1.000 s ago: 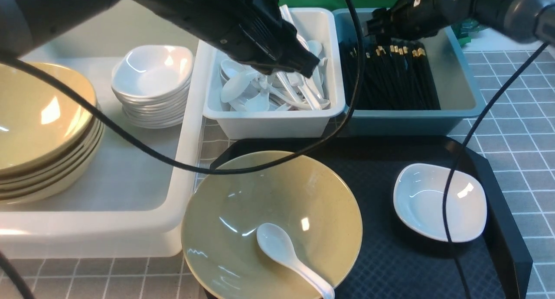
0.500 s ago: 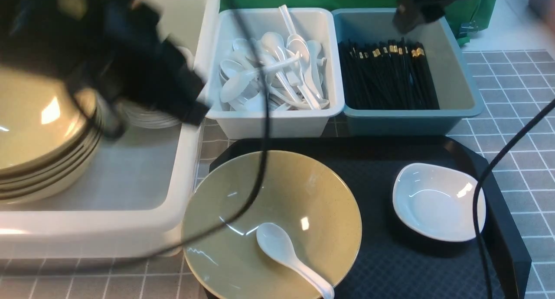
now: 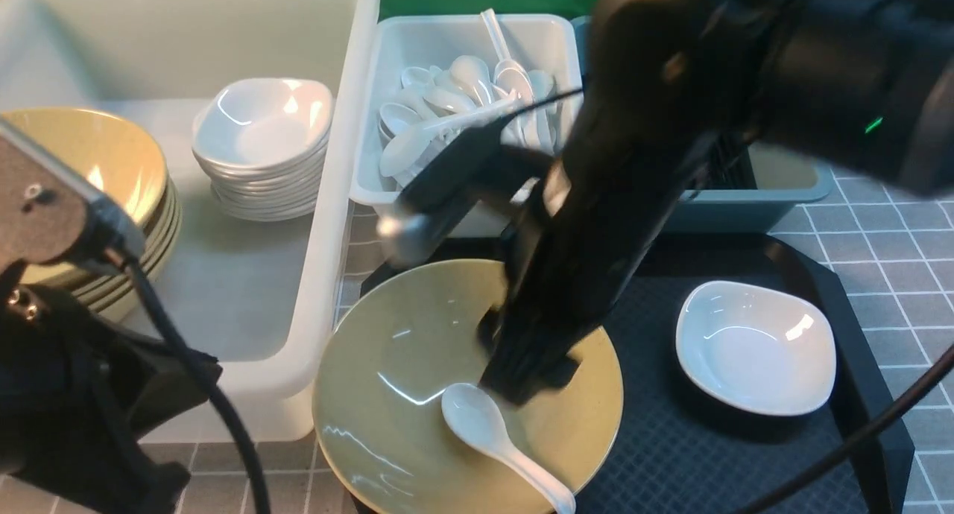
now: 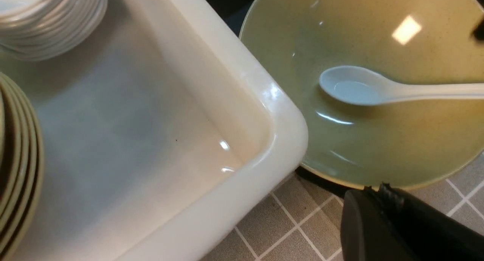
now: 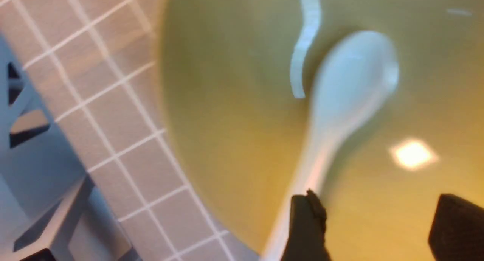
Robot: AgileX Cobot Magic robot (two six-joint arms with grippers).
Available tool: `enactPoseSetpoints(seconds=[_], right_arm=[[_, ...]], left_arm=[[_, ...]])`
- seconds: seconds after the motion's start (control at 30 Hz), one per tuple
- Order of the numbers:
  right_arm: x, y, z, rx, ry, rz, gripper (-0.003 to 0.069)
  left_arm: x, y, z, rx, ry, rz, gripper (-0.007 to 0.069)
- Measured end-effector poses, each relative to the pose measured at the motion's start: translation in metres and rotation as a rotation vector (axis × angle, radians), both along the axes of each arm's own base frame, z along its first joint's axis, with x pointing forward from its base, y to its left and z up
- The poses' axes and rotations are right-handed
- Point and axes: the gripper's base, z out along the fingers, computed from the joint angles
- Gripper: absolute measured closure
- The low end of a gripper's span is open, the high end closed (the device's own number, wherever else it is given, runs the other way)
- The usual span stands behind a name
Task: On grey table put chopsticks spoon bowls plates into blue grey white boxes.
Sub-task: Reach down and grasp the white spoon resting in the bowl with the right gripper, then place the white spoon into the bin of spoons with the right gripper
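A yellow bowl (image 3: 402,380) stands on the black tray, and a white spoon (image 3: 481,428) lies inside it with its handle toward the near rim. My right gripper (image 3: 525,384) hangs above the bowl just behind the spoon's scoop. In the right wrist view my right gripper (image 5: 378,223) is open, the spoon (image 5: 351,83) handle running outside one finger (image 5: 306,223). My left gripper (image 4: 378,191) is shut and empty above the grey table (image 4: 280,230), near the bowl (image 4: 378,147). A small white plate (image 3: 753,346) sits on the tray. The arm hides the chopsticks.
The large white tub (image 3: 328,223) at left holds stacked yellow bowls (image 3: 112,164) and stacked white plates (image 3: 261,145). Behind the black tray (image 3: 715,462) are a white bin (image 3: 447,216) of spoons and a teal bin (image 3: 753,208). My left arm (image 3: 67,395) fills the near left corner.
My right arm swung from above the teal bin across to above the yellow bowl, its jaws narrowing a little. My left arm pulled back from over the bins to the near left.
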Motion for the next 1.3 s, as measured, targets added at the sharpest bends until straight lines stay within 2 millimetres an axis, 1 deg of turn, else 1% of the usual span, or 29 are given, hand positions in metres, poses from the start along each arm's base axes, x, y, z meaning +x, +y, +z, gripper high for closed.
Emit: enactPoseSetpoints(seconds=[0.1,0.2,0.27,0.5,0.57,0.6,0.67,0.7,0.73,0.77,0.87,0.93,0.97,1.03,1.1,1.13,1.17,1.23,1.27,1.3], right_arm=[[0.001,0.012,-0.022,-0.06,0.019,-0.001,0.02],[0.01,0.019,-0.053,-0.128,0.053,-0.026,0.0186],[0.012,0.022,-0.066,-0.15,0.072,-0.039,0.0183],[0.016,0.027,-0.087,-0.187,0.103,-0.042,0.0188],[0.017,0.028,-0.093,-0.198,0.109,-0.025,0.0234],[0.017,0.028,-0.093,-0.198,0.109,-0.025,0.024],[0.017,0.028,-0.095,-0.202,0.11,-0.004,0.0298],[0.017,0.028,-0.095,-0.202,0.108,0.009,0.0377],[0.017,0.028,-0.094,-0.201,0.106,0.016,0.044],[0.018,0.028,-0.091,-0.194,0.1,0.019,0.0482],[0.023,0.028,-0.077,-0.167,0.058,0.028,0.0477],[0.03,0.025,-0.054,-0.141,-0.019,0.029,0.0477],[0.034,0.023,-0.037,-0.121,-0.075,0.024,0.0477],[0.043,0.016,-0.015,-0.106,-0.154,0.009,0.0477],[0.059,0.006,0.016,-0.066,-0.253,-0.034,0.0477],[0.068,0.001,0.028,-0.038,-0.297,-0.058,0.0477],[0.07,0.001,0.032,-0.023,-0.314,-0.065,0.0477],[0.097,-0.008,0.05,0.08,-0.425,-0.16,0.0477],[0.105,-0.011,0.054,0.11,-0.454,-0.191,0.0477],[0.118,-0.013,0.057,0.166,-0.5,-0.241,0.0477]], left_arm=[[0.0,0.0,-0.003,-0.002,-0.004,0.0,0.0636],[0.0,0.0,-0.006,-0.003,0.001,0.0,0.0636],[0.0,-0.001,-0.007,-0.004,0.002,0.0,0.0636],[0.002,-0.002,-0.005,-0.022,-0.022,0.0,0.0636],[0.003,-0.002,-0.004,-0.029,-0.032,0.001,0.0636],[0.003,-0.002,-0.004,-0.031,-0.034,0.001,0.0636],[0.003,-0.003,-0.003,-0.037,-0.04,0.001,0.0636],[0.004,-0.003,-0.003,-0.042,-0.048,0.001,0.0636],[0.004,-0.003,-0.002,-0.045,-0.052,0.001,0.0636],[0.004,-0.003,-0.002,-0.048,-0.057,0.002,0.0636],[0.005,-0.002,0.005,-0.062,-0.073,0.026,0.0636],[0.007,0.001,0.013,-0.068,-0.101,0.065,0.0636],[0.008,0.003,0.019,-0.071,-0.119,0.095,0.0636],[0.012,0.007,0.027,-0.054,-0.157,0.147,0.0636],[0.018,0.009,0.032,-0.036,-0.179,0.195,0.0636],[0.023,0.009,0.033,-0.017,-0.185,0.217,0.0636],[0.025,0.008,0.034,-0.011,-0.186,0.221,0.0636],[0.039,0.002,0.035,0.021,-0.177,0.237,0.0636],[0.044,0.0,0.037,0.032,-0.176,0.238,0.0636],[0.051,-0.004,0.039,0.042,-0.175,0.238,0.0636]])
